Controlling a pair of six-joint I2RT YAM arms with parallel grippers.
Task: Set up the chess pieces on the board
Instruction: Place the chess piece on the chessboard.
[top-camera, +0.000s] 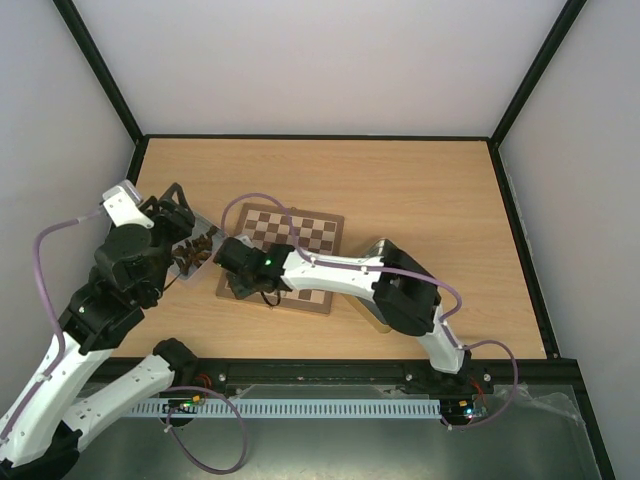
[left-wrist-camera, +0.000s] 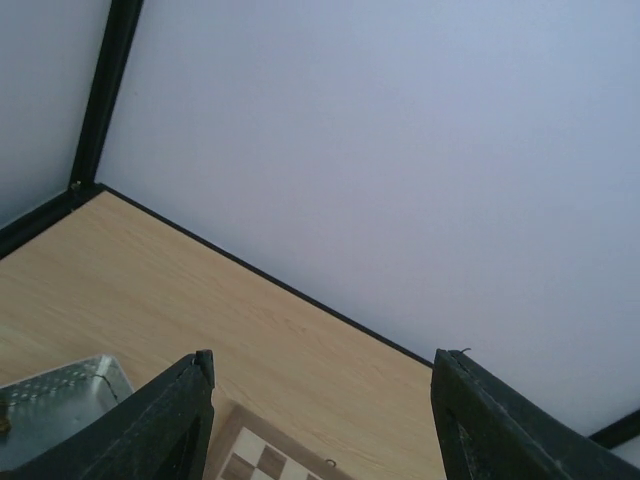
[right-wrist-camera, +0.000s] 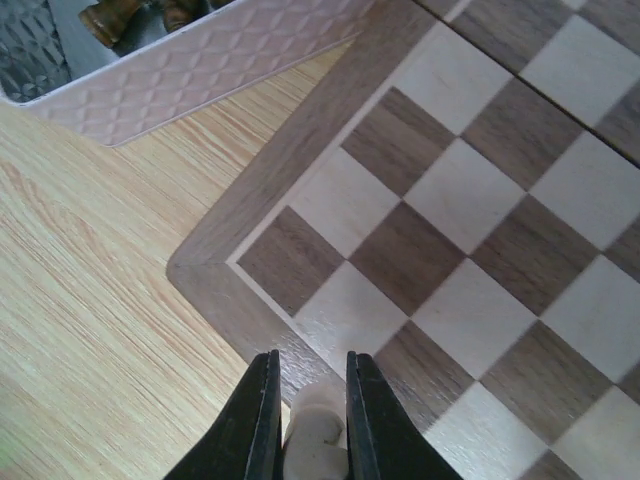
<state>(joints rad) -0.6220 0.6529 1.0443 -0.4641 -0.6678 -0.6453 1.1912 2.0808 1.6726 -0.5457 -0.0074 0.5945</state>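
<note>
The board (top-camera: 300, 235) lies mid-table, its near-left corner under my right gripper (top-camera: 243, 285). In the right wrist view the board's corner (right-wrist-camera: 215, 265) is close below my right gripper (right-wrist-camera: 308, 375), which is shut on a pale chess piece (right-wrist-camera: 318, 425) held over the border. Dark chess pieces (top-camera: 197, 249) lie in a grey metal tray (top-camera: 183, 268) left of the board; a few show in the right wrist view (right-wrist-camera: 105, 20). My left gripper (left-wrist-camera: 320, 365) is open and empty, tilted up above the tray (left-wrist-camera: 60, 395) and the board's far-left corner (left-wrist-camera: 262, 455). No pieces stand on the visible squares.
A gold tin (top-camera: 372, 322) lies partly under the right arm, right of the board. The tray's embossed wall (right-wrist-camera: 210, 60) runs close to the board's left edge. Black frame posts and white walls bound the table.
</note>
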